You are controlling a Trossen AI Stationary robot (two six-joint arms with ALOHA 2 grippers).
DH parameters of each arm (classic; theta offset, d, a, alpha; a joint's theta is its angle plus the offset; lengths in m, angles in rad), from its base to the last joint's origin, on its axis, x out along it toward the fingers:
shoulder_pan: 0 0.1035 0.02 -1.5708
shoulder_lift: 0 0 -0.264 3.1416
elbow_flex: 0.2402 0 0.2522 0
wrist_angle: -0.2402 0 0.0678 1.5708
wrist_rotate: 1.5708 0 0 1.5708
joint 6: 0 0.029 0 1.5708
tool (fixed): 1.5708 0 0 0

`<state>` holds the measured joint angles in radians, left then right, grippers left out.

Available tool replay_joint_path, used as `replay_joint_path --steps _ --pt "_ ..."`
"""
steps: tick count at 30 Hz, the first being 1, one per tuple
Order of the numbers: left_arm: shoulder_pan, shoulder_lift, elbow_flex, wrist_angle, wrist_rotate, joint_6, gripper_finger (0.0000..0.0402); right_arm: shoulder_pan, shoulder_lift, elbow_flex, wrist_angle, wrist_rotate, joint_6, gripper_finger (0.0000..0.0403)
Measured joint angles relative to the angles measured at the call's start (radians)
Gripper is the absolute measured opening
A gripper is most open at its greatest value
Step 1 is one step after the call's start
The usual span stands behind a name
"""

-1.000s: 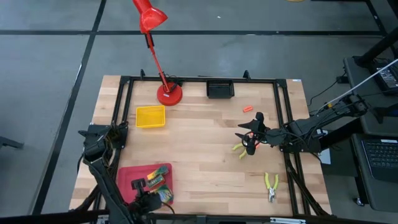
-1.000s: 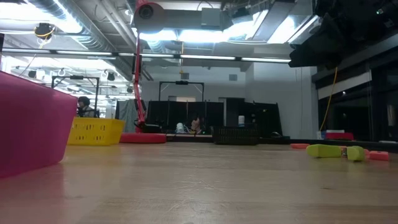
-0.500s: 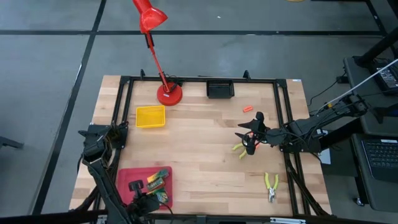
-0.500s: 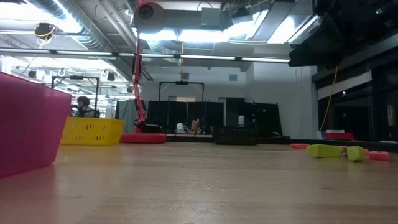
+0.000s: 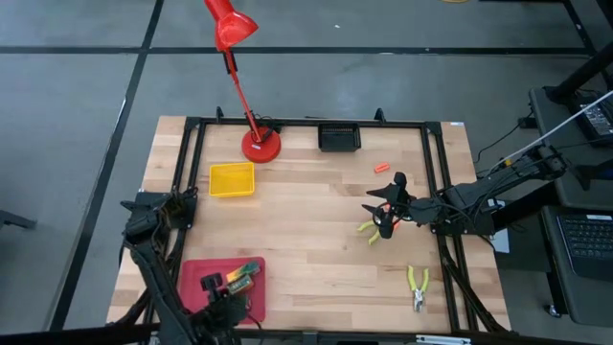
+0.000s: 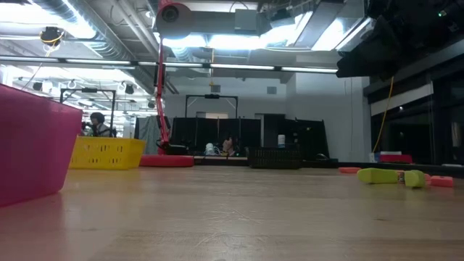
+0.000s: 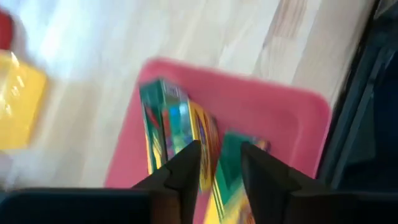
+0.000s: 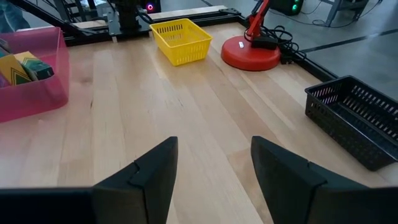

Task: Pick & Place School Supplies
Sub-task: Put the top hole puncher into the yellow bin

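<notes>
Three boxes (image 7: 186,134) lie in red tray (image 7: 298,118); left gripper (image 7: 219,163) parted above them, lift straight. Right gripper (image 8: 212,163) spread, empty.

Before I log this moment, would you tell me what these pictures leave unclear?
- Left gripper, left wrist view: blur hides whether it touches the green-and-yellow boxes in the red tray.
- High view: the left arm covers part of that tray.
- Orange piece, high view: too small to identify.
- Right gripper, high view: hides part of the yellow-green tool.
</notes>
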<state>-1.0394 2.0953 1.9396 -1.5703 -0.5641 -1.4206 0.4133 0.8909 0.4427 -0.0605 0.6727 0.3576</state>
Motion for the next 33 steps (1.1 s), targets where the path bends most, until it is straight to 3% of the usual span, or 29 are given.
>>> replay_joint_path --steps 7,12,17,22,29,31,33 --pt "0.006 0.000 0.000 0.000 -0.421 0.106 0.0120 0.000 0.000 0.000 0.004 -0.019 -0.040 0.0208" --pt "0.098 0.000 -0.003 0.000 -0.532 0.223 0.0092 0.001 0.000 0.000 0.016 -0.088 -0.099 0.0208" --pt "0.255 -0.012 -0.020 -0.001 -0.710 0.489 0.0056 0.001 0.000 0.000 0.041 -0.122 -0.150 0.0208" --pt "0.448 -0.155 -0.021 -0.001 -0.825 0.605 0.0033 0.001 0.000 0.000 0.047 -0.169 -0.180 0.0208" --pt "0.724 -0.402 -0.019 0.015 -0.825 0.747 0.0032 0.001 0.000 0.000 0.089 -0.225 -0.242 0.0208" --pt "0.801 -0.436 -0.019 0.105 -0.689 0.938 0.0032 0.001 0.000 0.000 0.102 -0.266 -0.261 0.0208" --pt "0.868 -0.446 -0.021 0.299 -0.415 1.190 0.0030 -0.001 0.000 0.000 0.108 -0.299 -0.266 0.0208"
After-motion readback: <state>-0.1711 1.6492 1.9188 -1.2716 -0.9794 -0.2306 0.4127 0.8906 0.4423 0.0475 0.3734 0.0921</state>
